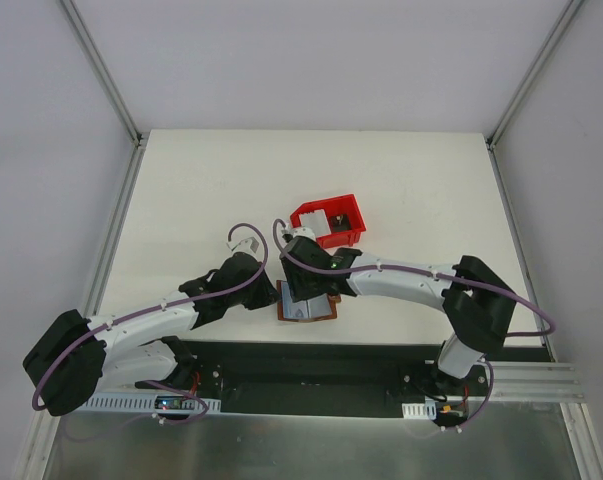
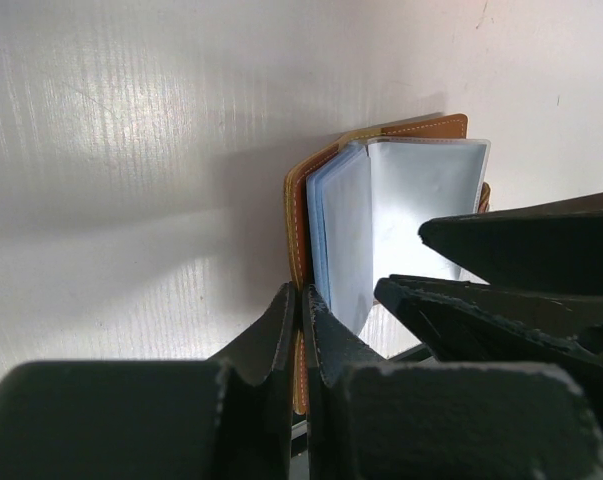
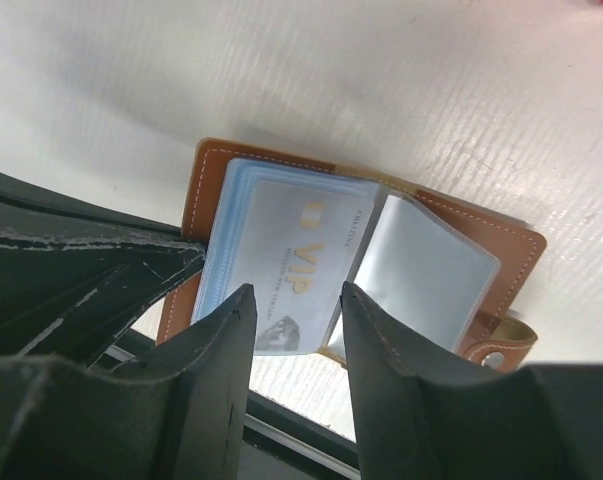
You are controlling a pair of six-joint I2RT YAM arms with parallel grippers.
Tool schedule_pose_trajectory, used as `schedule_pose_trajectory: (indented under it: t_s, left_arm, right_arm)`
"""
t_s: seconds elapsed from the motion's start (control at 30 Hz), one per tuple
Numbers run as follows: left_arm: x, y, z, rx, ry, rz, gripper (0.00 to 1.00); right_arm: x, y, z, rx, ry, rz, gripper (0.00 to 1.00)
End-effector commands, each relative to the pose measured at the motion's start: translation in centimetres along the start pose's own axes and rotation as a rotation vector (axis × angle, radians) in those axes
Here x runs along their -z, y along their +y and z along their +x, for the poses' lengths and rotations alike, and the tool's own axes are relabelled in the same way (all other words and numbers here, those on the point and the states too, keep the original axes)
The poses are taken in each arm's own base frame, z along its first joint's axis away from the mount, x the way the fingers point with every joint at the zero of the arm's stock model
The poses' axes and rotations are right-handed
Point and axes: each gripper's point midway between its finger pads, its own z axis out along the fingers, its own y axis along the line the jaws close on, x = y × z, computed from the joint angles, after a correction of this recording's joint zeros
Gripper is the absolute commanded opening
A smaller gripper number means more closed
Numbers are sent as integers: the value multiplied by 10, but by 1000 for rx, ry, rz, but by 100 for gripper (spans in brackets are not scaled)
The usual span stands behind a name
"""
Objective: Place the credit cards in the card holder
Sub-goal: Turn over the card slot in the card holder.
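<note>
The brown card holder point(image 1: 321, 309) lies open near the table's front edge, its clear sleeves fanned out point(image 2: 411, 200). My left gripper point(image 2: 303, 300) is shut on the holder's left cover edge point(image 2: 297, 210) and holds it up. My right gripper point(image 3: 296, 300) is open just above the holder point(image 3: 511, 250). A pale blue-grey credit card point(image 3: 301, 260) marked VIP lies in the top sleeve between the right fingers. In the top view both grippers meet over the holder, the left point(image 1: 273, 290) and the right point(image 1: 306, 285).
A red plastic bin point(image 1: 352, 213) stands just behind the holder, with something pale inside that I cannot identify. The table's front edge and a dark rail point(image 1: 311, 360) run just below the holder. Metal frame posts point(image 1: 116, 100) stand at the table's far corners.
</note>
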Motion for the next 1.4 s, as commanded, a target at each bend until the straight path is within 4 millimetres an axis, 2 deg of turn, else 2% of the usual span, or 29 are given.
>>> schedule_pose_trajectory:
  t_s: [0.0,0.1,0.17,0.43,0.53,0.83,1.0,1.2,1.37]
  left_arm:
    - [1,1,-4,4,-21,2,0]
    - [1,1,-5,4,-22,1,0]
    - [1,1,-4,3,-20,2,0]
    - [1,0,-4,4,-20,4,0]
    - [1,1,-4,4,-20,2,0]
    - [1,1,-4,9,-23,1,0]
    - [1,2,-4,9,-21,0,0]
    - [2,3,-2,7,-18,2,0]
    - [2,2,-3,6,-21,4,0]
  right_arm:
    - [14,-13,-7,60,-9,109,41]
    - [18,-19,-8,71,-12,143,40]
    - [18,-17,-9,67,-15,133,41]
    - [4,26,-5,14,4,-79,45]
    - [-2,31,-2,2,21,-105,46]
    - [-5,23,2,-9,29,-79,46]
    - [4,26,-6,-17,-19,-108,46]
    - [18,19,-17,-44,-88,-111,46]
    - [7,15,-9,-62,-46,-101,45]
